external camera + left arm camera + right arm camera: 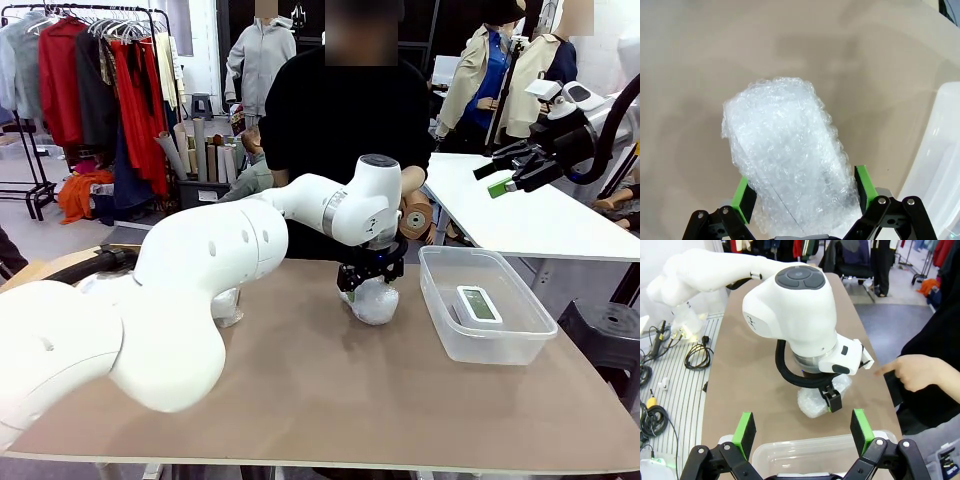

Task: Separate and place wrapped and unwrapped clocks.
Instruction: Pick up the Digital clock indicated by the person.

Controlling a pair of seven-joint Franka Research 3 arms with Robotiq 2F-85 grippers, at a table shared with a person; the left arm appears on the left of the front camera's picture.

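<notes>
Left gripper (805, 192) — wide around wrapped clock (782, 150)

No text, brand or number can be read anywhere. The clock (479, 304) lying in the tub (432, 290) has a grey screen with a green edge, but any digits on it are too small to make out. The round cap on the left arm (799, 277) carries dark button marks, and a small dark mark sits on its side; neither is legible.
</notes>
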